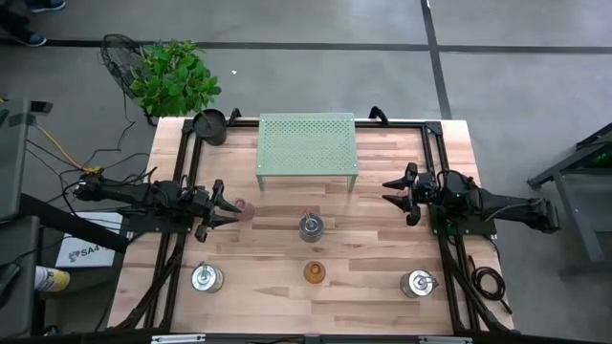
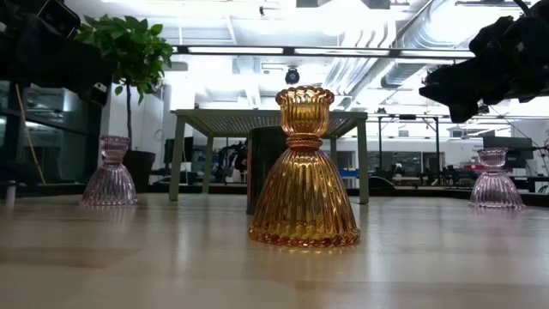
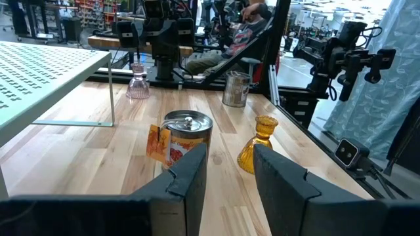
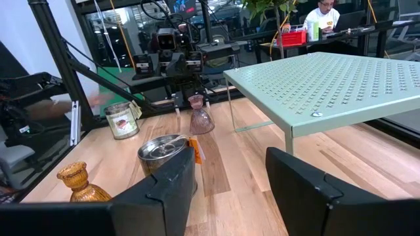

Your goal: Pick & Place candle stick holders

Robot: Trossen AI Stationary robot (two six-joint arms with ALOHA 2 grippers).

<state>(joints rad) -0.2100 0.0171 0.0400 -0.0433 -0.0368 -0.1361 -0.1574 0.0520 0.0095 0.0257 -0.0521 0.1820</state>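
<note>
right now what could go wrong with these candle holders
1. The left gripper sits right beside a pink glass holder; a slight misalignment could tip it.
2. The amber holder is tall with a narrow top, so a bump might topple it.
3. The green perforated rack stands close behind, risking collision.

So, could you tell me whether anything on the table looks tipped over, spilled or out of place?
Nothing stands out. The amber ribbed glass holder stands upright, as do the two pale pink glass holders and the three silvery round tins. The pale green perforated metal shelf sits square at the table's back.
</note>
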